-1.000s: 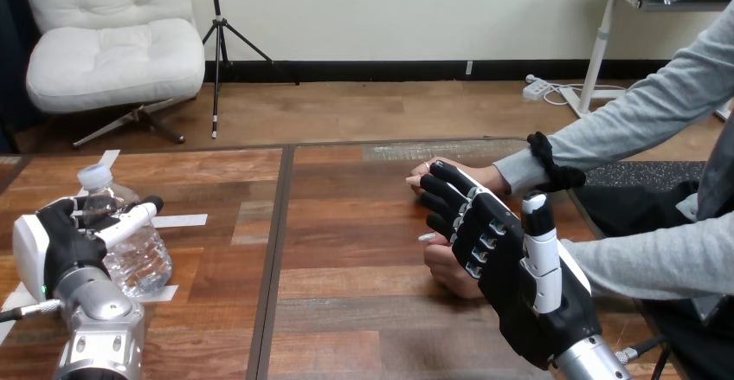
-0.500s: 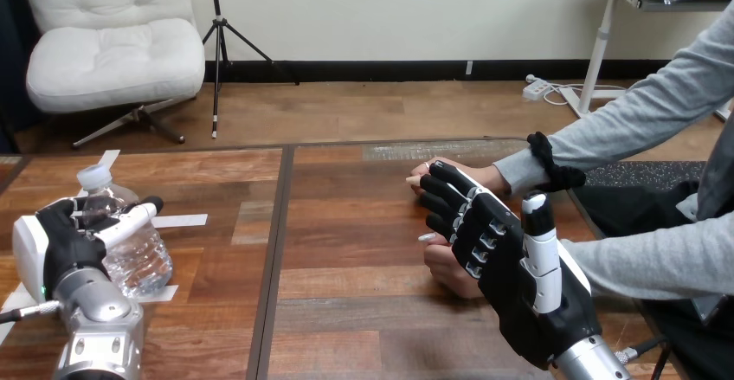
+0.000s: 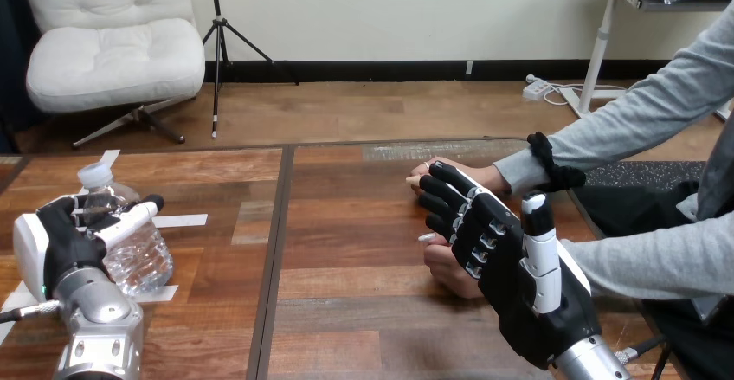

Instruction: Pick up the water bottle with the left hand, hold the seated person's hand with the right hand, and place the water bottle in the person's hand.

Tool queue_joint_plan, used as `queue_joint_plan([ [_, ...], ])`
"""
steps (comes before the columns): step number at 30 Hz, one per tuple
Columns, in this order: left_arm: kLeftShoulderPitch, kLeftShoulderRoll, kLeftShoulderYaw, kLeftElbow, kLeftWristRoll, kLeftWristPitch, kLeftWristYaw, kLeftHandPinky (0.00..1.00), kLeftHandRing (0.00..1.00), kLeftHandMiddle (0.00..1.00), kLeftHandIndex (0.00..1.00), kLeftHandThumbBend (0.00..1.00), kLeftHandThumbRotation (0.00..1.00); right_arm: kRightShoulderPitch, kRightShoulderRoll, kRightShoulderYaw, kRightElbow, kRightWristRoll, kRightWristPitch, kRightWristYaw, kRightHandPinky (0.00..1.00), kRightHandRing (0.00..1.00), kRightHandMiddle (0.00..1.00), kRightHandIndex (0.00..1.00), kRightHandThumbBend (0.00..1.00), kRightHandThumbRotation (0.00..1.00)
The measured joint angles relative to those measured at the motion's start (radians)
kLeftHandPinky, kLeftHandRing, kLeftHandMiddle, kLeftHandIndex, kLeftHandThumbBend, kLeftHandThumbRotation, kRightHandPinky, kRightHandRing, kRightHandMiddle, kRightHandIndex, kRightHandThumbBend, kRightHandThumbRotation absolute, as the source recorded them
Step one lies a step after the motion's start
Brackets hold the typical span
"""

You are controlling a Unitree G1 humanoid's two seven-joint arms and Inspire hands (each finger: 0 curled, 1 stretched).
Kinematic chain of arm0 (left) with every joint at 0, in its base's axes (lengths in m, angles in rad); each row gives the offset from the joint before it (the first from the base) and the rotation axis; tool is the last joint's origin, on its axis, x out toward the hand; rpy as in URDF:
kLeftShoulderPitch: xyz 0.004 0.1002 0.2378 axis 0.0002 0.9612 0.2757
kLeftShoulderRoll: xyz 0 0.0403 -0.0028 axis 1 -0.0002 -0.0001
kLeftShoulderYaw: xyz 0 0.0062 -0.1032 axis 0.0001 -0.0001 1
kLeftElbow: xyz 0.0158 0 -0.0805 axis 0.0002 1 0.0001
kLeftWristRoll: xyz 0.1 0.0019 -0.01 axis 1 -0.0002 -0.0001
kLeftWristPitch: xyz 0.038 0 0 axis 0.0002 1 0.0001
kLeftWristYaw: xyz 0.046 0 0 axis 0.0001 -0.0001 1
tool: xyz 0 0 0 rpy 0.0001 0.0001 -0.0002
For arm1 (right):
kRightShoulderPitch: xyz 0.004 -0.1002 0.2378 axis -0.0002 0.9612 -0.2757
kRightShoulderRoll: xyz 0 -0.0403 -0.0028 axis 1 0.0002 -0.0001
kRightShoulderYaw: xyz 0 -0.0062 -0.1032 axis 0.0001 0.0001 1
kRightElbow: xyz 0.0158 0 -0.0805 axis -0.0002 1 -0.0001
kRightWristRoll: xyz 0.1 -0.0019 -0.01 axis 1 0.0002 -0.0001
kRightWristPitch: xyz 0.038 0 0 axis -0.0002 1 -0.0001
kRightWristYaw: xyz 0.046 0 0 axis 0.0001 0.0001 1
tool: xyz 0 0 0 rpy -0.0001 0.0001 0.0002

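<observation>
A clear plastic water bottle with a white cap stands on the wooden table at the near left. My left hand is shut on it, thumb across its front and fingers behind. At the right, my right hand is open, its fingers straight and its thumb pointing up. It hovers over the person's nearer hand, which rests on the table and is mostly hidden beneath it. I cannot tell whether the two touch.
The person's farther hand lies on the table just beyond my right hand's fingertips. White tape strips mark the table around the bottle. A dark seam splits the tabletop down the middle.
</observation>
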Motion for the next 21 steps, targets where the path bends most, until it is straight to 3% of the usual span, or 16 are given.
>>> queue_joint_plan([
  [10,0.019,0.000,-0.012,-0.013,0.022,-0.035,0.000,0.36,0.42,0.47,0.48,0.74,0.00,0.000,0.000,0.000,0.000,-0.007,0.000,-0.007,0.98,0.95,0.92,0.91,0.88,1.00],
  [21,0.061,0.000,-0.034,-0.042,0.045,-0.130,-0.005,0.37,0.42,0.46,0.47,0.74,0.00,0.000,0.000,0.000,0.000,-0.006,0.000,-0.003,0.99,0.95,0.92,0.90,0.87,1.00],
])
